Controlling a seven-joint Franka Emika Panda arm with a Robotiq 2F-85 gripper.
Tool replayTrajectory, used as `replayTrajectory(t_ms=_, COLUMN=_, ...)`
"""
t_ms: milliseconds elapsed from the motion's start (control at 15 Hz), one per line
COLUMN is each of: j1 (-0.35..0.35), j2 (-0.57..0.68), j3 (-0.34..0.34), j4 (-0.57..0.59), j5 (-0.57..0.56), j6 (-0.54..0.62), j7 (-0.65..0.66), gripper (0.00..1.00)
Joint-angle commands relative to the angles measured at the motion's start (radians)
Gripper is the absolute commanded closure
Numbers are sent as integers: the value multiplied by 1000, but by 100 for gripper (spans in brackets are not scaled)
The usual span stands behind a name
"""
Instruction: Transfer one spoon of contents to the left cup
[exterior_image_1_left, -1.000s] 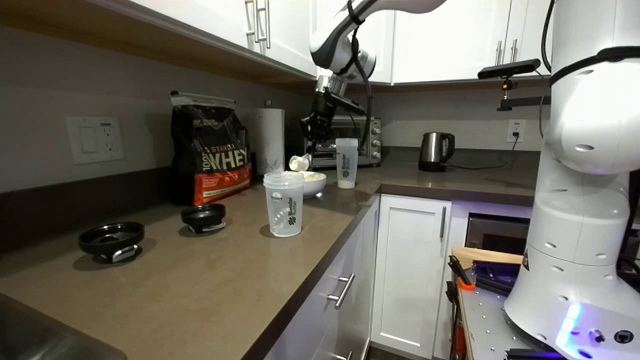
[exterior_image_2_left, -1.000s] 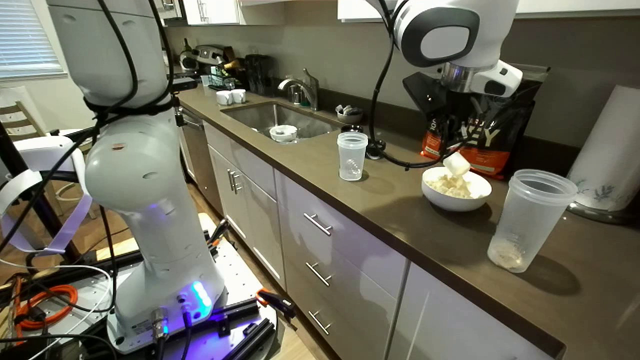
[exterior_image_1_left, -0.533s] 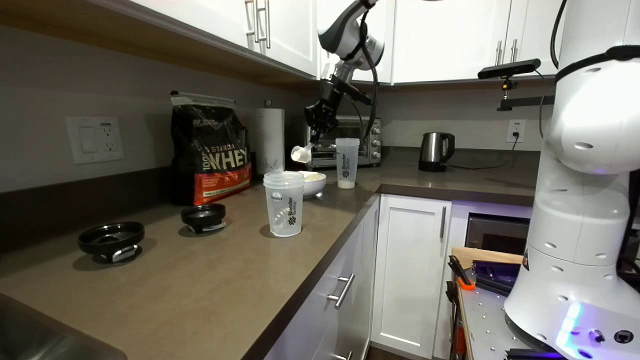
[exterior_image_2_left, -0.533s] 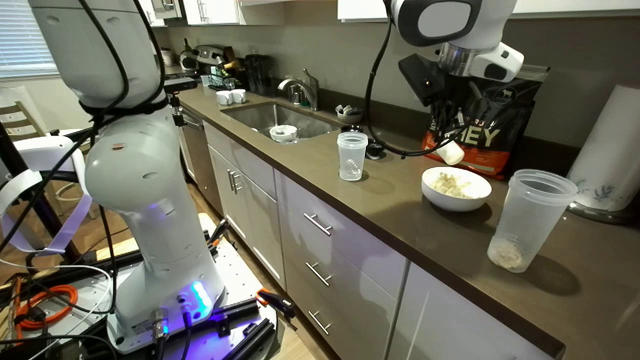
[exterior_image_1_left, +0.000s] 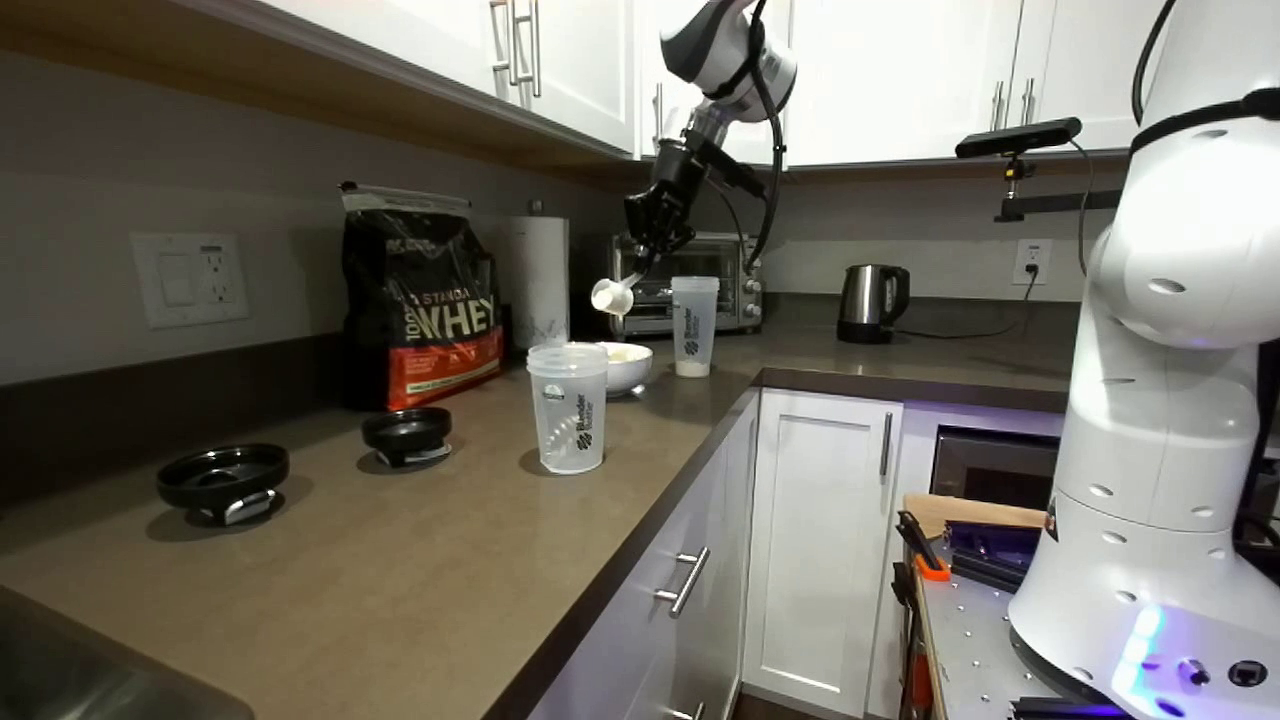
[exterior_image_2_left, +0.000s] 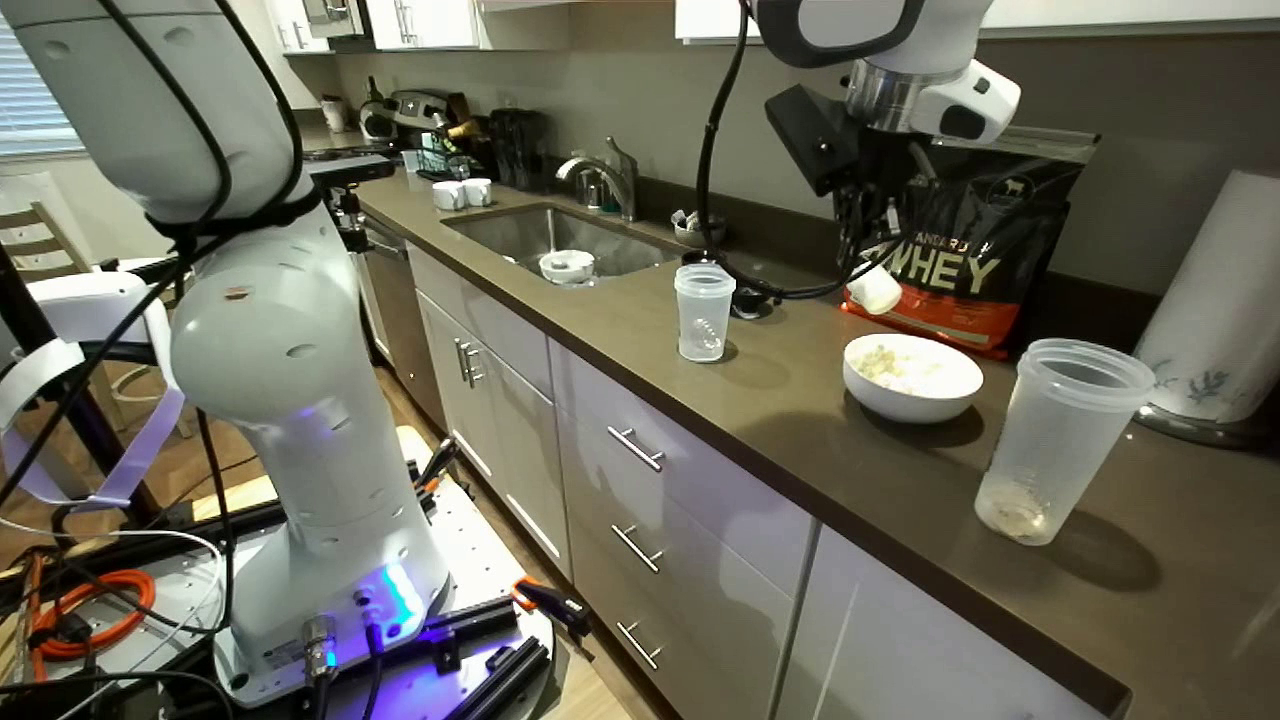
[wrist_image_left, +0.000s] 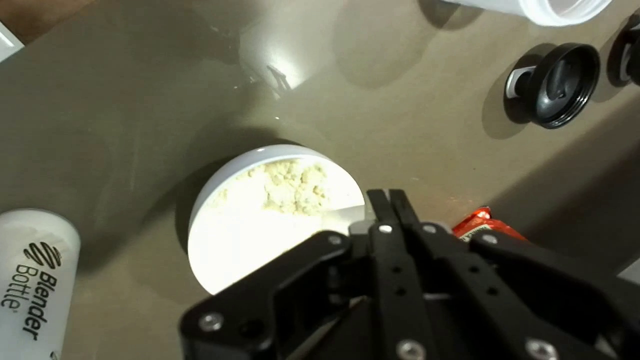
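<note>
Note counter (exterior_image_1_left: 350, 590) as staging, likely for easy reach. See whey bag (exterior_image_1_left: 425, 300) upright at its back, probably parked aside as stock. See left cup (exterior_image_1_left: 568, 410) upright, open-topped, likely ready for pouring. See second cup (exterior_image_2_left: 1065, 435) well apart from left cup, with some powder (exterior_image_2_left: 1015, 512) at bottom; likely not this round's target. Find bowl (exterior_image_2_left: 915, 408) between both cups, probably for a short carry. Find claw (wrist_image_left: 388, 196) with fingers together, clamped on spoon (exterior_image_1_left: 612, 297) by its handle, presumably to leave scoop end free. Find spoon raised near bowl, touching neither bowl nor cups, not yet at left cup. Can't judge fill.
</note>
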Motion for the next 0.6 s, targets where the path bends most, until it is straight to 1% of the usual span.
replayTrajectory(t_ms=0, j1=19, j2=-85, j3=-17, j4=-62, j5=41, j6=-18, j7=-53, gripper=98)
replayTrajectory(t_ms=533, j1=63, j2=-181, j3=-30, j4=-101, j5=58, j6=-40, j7=-61, gripper=98)
